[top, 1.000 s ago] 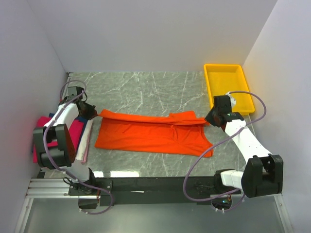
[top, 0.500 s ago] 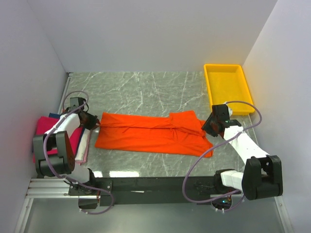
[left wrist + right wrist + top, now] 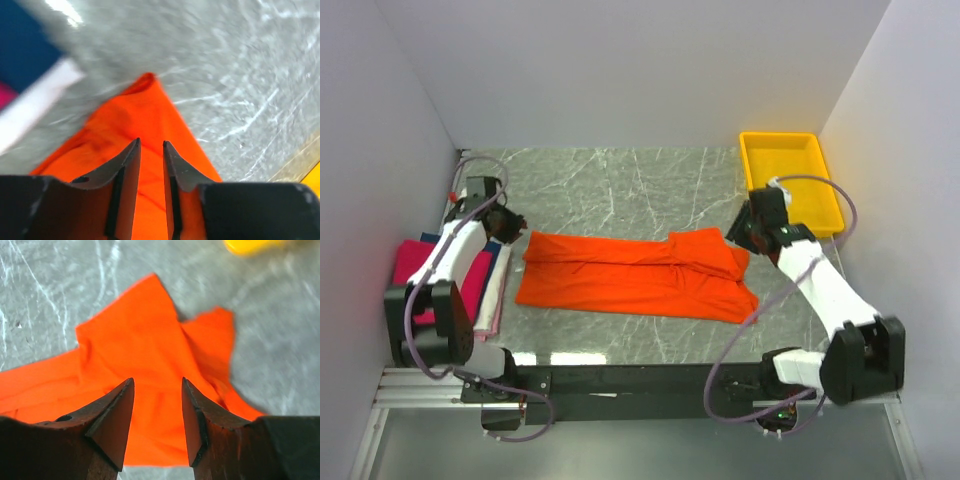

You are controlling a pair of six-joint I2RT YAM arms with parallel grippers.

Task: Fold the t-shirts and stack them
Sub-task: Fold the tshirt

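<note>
A marble-patterned desk carries the orange t-shirt, which lies flat and partly folded near the middle. Its long axis runs left to right, from one arm to the other. A stack of folded t-shirts in magenta, dark blue and pale cloth sits at the desk's left edge, just beside the orange shirt's left end. A yellow tray stands at the far right corner, apart from the cloth.

The left pincer hovers over the shirt's far-left corner. Its jaws stand slightly apart with nothing between them, and the orange cloth shows through the narrow gap. The right pincer hangs over the bunched sleeve at the shirt's right end, with its jaws spread wider and likewise empty.

Each arm is nearest its own end of the garment, and the stack lies on the left arm's side. The next fold looks likely to bring one short end across toward the other along that axis.
</note>
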